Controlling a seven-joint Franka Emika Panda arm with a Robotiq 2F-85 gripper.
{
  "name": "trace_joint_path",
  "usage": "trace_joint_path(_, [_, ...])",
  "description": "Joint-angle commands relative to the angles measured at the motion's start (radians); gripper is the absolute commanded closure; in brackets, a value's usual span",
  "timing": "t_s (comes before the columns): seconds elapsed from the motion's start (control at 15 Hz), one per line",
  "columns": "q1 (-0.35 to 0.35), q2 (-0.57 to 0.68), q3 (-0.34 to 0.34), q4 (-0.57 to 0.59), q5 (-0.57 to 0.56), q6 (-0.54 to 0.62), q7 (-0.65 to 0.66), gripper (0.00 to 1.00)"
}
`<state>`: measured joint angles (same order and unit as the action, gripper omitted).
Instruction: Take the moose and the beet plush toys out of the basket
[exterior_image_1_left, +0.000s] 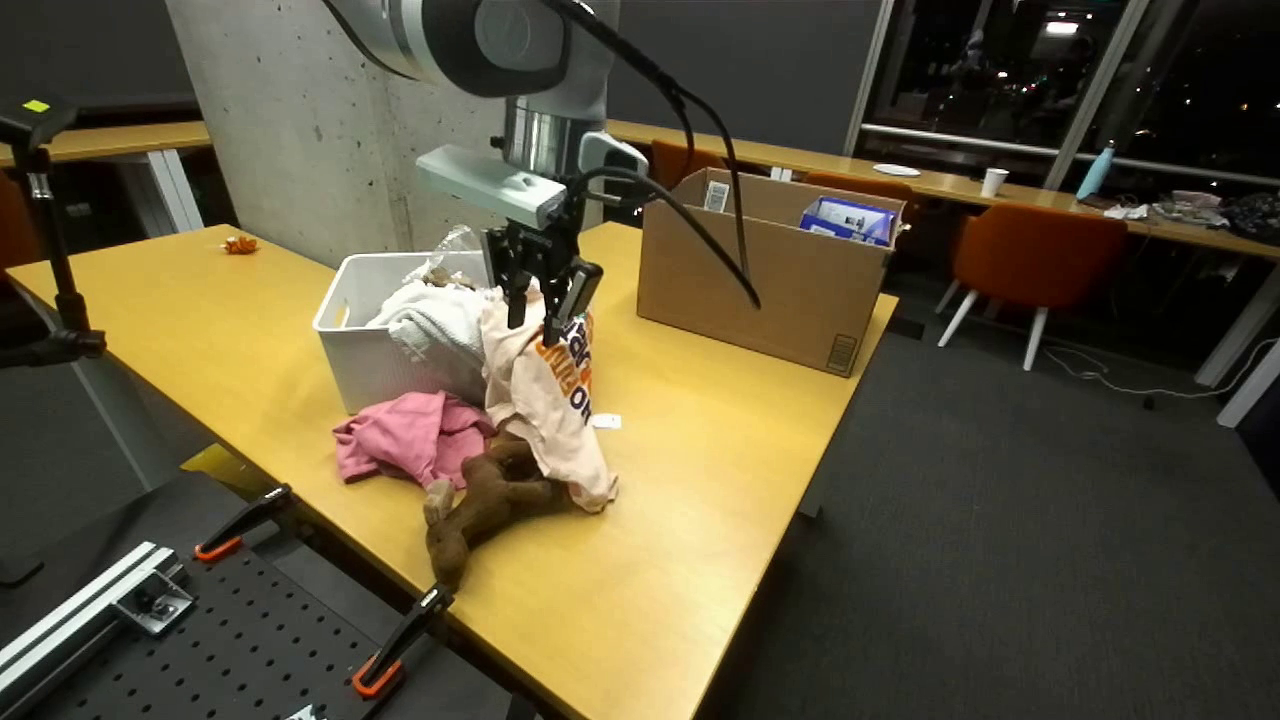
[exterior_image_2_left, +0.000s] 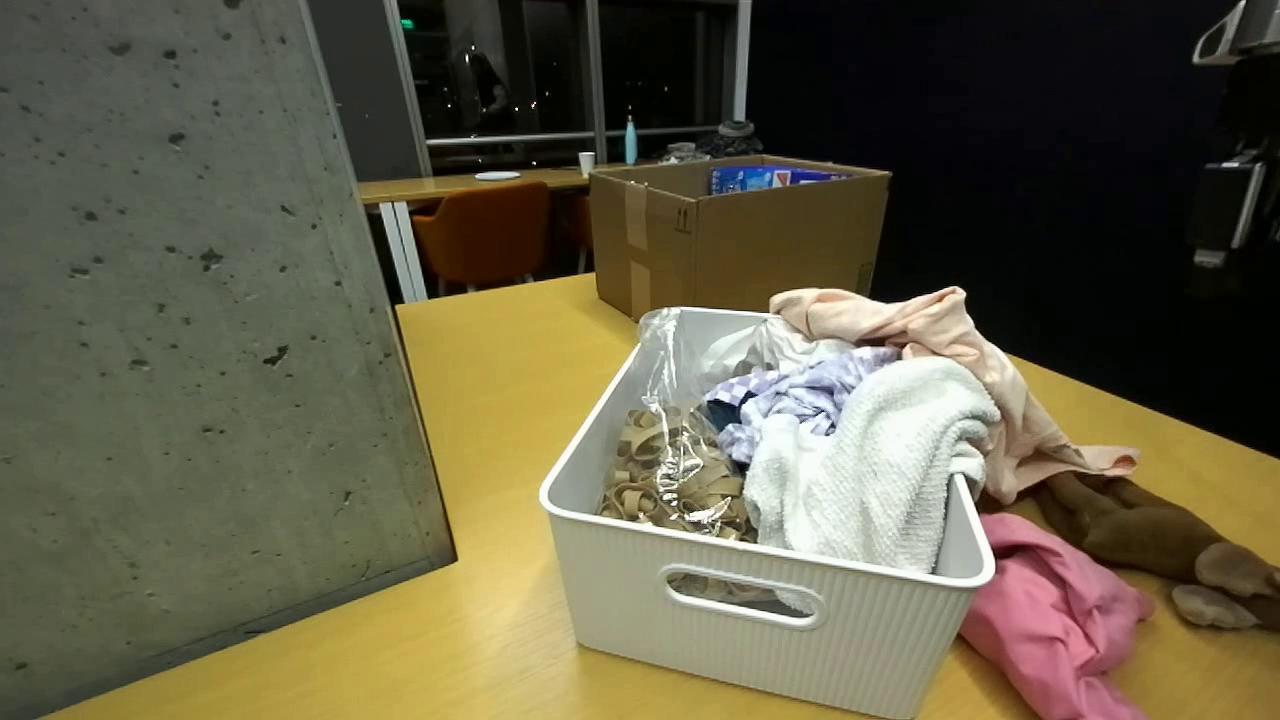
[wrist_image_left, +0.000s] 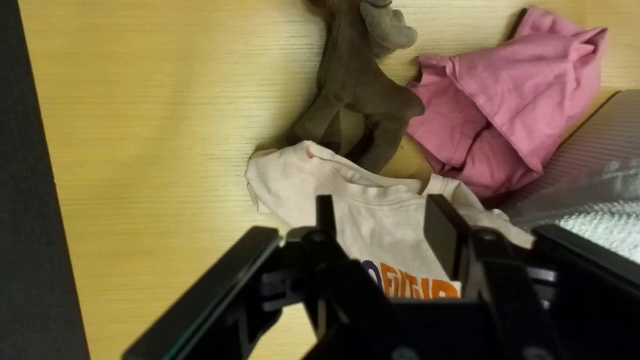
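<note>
The moose, a brown plush toy (exterior_image_1_left: 490, 500), lies on the table outside the basket in both exterior views (exterior_image_2_left: 1140, 525). Its rear legs run under a pale peach shirt (wrist_image_left: 360, 210), and its body shows at the top of the wrist view (wrist_image_left: 350, 75). The white basket (exterior_image_1_left: 400, 370) also shows in an exterior view (exterior_image_2_left: 860, 640). It holds a white towel, a lilac checked cloth and a clear bag of tan strips. I see no beet toy; it is hidden or out of view. My gripper (wrist_image_left: 381, 215) is open and empty above the shirt, beside the basket (exterior_image_1_left: 535, 318).
The peach shirt (exterior_image_1_left: 540, 400) hangs over the basket's rim onto the table. A pink cloth (exterior_image_1_left: 415, 437) lies against the basket, beside the moose. A large cardboard box (exterior_image_1_left: 760, 280) and a concrete pillar (exterior_image_2_left: 200, 300) stand near. Clamps (exterior_image_1_left: 405, 635) sit at the table edge.
</note>
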<state>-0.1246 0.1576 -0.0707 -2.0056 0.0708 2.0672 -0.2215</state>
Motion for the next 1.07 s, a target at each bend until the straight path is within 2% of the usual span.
trace_joint_path(0.0, [-0.009,-0.063,-0.011,-0.027,0.025,0.033,-0.005,0.19])
trace_joint_path(0.13, [-0.013,-0.07,-0.016,-0.003,0.027,0.039,-0.012,0.04])
trace_joint_path(0.2, [-0.011,-0.065,-0.017,0.013,0.028,0.045,-0.014,0.0])
trace_joint_path(0.53, [0.024,0.025,0.019,0.128,0.023,0.112,-0.079,0.0])
trace_joint_path(1.0, [0.086,0.279,0.099,0.377,-0.013,0.112,-0.08,0.0])
